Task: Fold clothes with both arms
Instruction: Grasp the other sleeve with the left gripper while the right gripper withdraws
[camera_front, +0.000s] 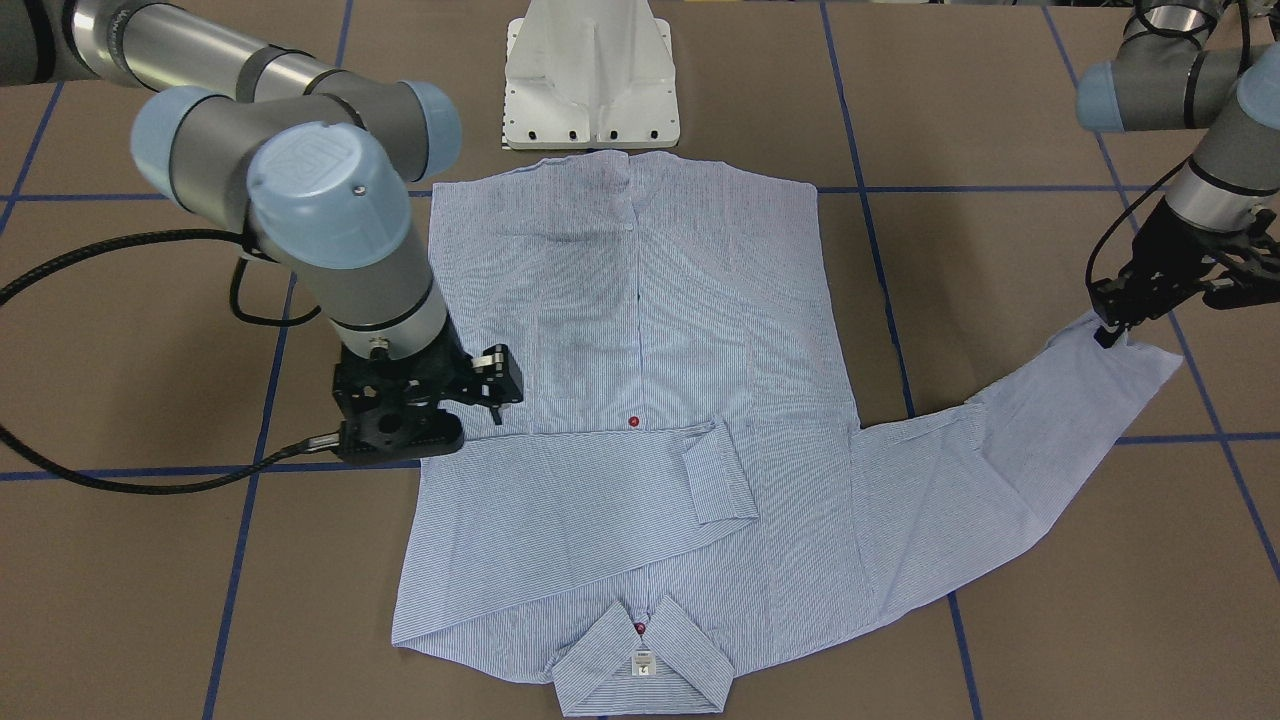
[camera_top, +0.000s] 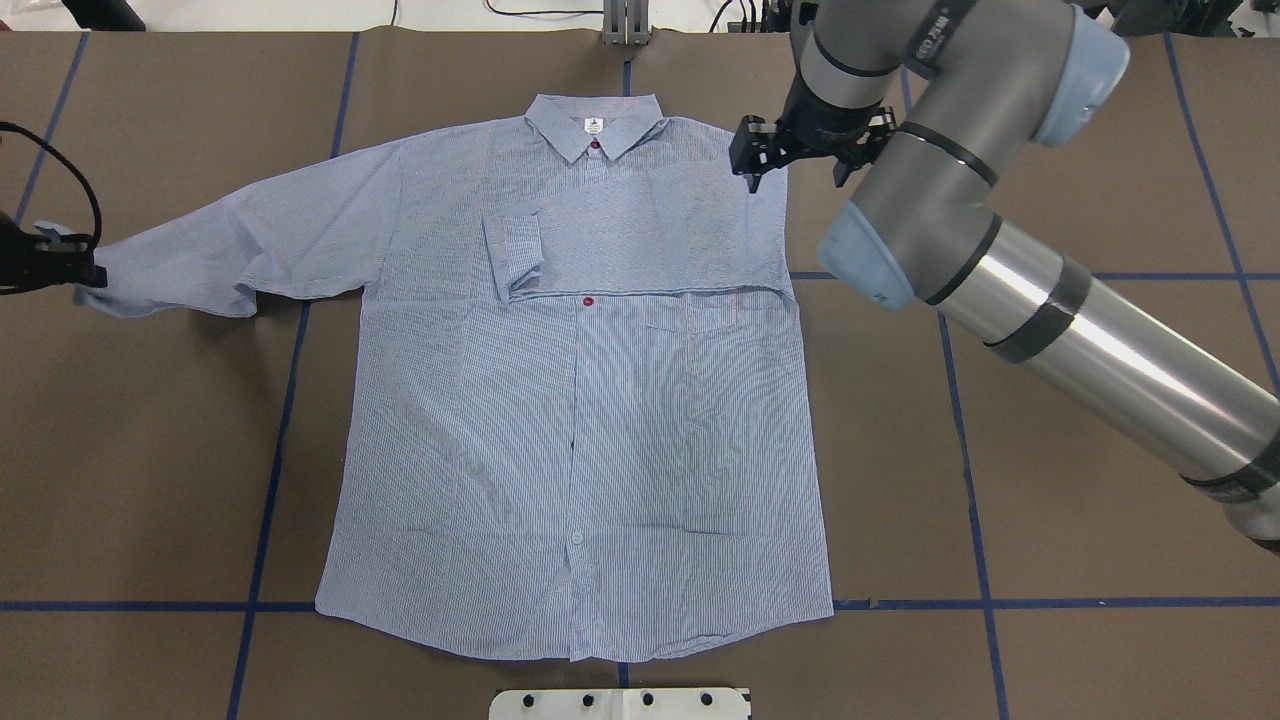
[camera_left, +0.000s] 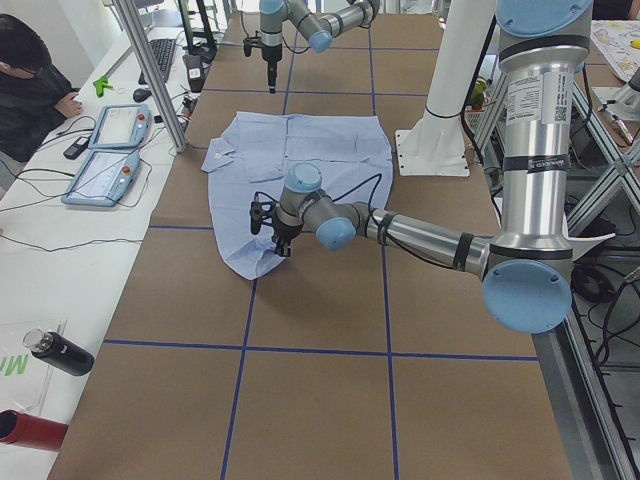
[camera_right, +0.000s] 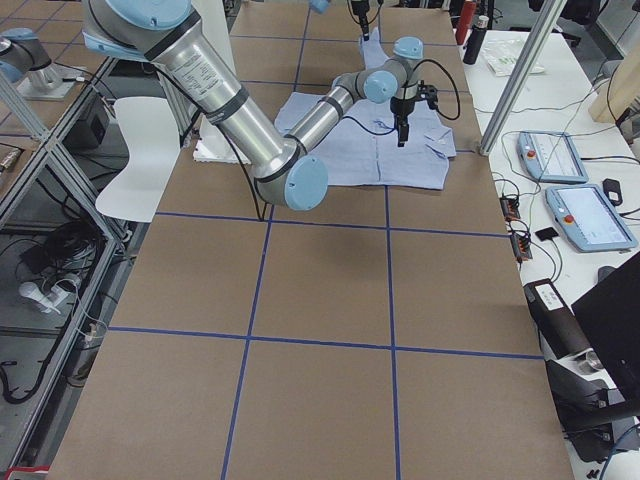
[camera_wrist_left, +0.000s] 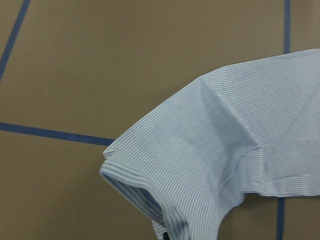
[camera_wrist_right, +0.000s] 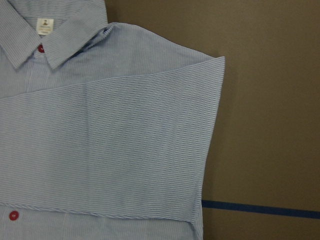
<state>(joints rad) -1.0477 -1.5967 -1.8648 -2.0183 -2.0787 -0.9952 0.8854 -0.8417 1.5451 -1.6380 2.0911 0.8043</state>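
Surface: brown matte desk (camera_top: 120, 450), ruled into large squares by blue tape lines (camera_top: 150, 606). A white flared pedestal (camera_front: 590, 80) stands at the robot's edge, just beside the shirt hem.

Room: on the operators' side runs a second, white desk (camera_left: 40, 260). It carries two grey-and-blue teach pendants (camera_left: 105, 150), loose cables and a black bottle (camera_left: 60, 355). A person in dark clothes (camera_left: 30, 90) sits at it. Aluminium frame posts (camera_left: 150, 70) rise between the two desks.

Item: a light blue-and-white finely striped long-sleeved button-up shirt (camera_top: 600, 450) lies flat and front up at mid-desk. Its collar (camera_top: 595, 125) points away from the robot and its hem toward the pedestal. A small white neck label and a red button show at the collar. The sleeve on the robot's right is folded across the chest, with its cuff (camera_top: 512, 250) lying past the button line. The other sleeve stretches out over the desk toward the robot's left.

The left gripper (camera_front: 1108, 335), black with two fingers, is clamped on the end of the outstretched sleeve. Its wrist view shows striped cuff cloth bunched right at the fingertip.

The right gripper (camera_top: 795, 165) hangs over the shirt's shoulder where the folded sleeve begins. Its fingers are spread wide and it holds nothing.
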